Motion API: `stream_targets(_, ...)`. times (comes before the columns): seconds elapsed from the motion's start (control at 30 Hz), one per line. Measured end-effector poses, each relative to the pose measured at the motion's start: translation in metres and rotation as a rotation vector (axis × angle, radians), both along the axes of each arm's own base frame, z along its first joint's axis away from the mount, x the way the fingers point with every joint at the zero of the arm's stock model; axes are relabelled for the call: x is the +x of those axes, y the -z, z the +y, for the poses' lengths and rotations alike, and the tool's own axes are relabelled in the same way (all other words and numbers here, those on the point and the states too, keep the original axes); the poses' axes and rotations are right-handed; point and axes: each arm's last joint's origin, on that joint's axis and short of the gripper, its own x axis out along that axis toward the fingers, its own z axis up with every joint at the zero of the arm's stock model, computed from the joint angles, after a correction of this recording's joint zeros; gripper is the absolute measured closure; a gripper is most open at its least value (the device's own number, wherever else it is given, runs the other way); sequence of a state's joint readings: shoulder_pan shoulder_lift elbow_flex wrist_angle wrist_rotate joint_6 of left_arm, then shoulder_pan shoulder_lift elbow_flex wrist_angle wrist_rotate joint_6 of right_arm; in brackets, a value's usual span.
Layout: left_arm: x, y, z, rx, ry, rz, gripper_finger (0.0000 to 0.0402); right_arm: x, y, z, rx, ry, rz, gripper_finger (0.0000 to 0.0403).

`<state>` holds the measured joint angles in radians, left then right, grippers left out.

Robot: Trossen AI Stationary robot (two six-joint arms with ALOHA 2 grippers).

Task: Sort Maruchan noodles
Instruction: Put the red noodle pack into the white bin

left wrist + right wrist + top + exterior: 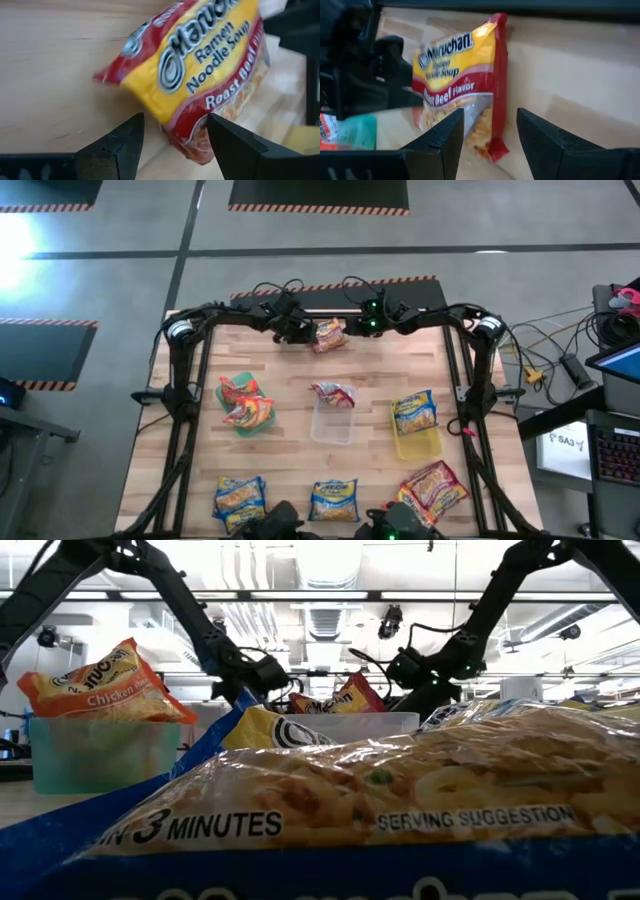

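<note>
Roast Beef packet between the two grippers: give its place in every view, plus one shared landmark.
High view: Roast Beef packet at the table's far edge, top centre.
Low view: centre, far back, behind the clear bin.
Left wrist view: fills the middle.
Right wrist view: centre.
Shared landmark: left gripper, beside the packet.

Bright ceiling lights (pixel 330 580) are shining overhead. The packet (pixel 200 70) near the left gripper (pixel 175 145) is looking blurry, and glare is glinting off its wrapper.

A red-and-yellow roast beef noodle packet (pixel 329 335) stood tilted at the counter's far edge; other noodle packets (pixel 335 500) lay scattered along the near side.
</note>
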<state>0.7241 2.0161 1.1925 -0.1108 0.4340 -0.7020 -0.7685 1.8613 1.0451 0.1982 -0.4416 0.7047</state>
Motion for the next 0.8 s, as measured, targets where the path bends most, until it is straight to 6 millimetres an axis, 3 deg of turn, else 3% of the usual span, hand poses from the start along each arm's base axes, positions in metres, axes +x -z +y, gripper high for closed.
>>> stream_targets(0.2, 0.012, -0.007, 0.008, 0.032, 0.072, -0.054, 0.0203, 0.017, 0.003, -0.007, -0.006, -0.037, 0.015, 0.0236)
stream_targets(0.47, 0.013, -0.005, 0.013, 0.077, 0.107, -0.041, 0.0207, 0.03, 0.007, -0.016, 0.005, -0.11, 0.068, 0.0259)
stream_targets(0.8, 0.014, -0.006, 0.014, 0.129, 0.179, -0.066, 0.0276, 0.031, -0.015, -0.011, -0.034, -0.152, 0.064, 0.026)
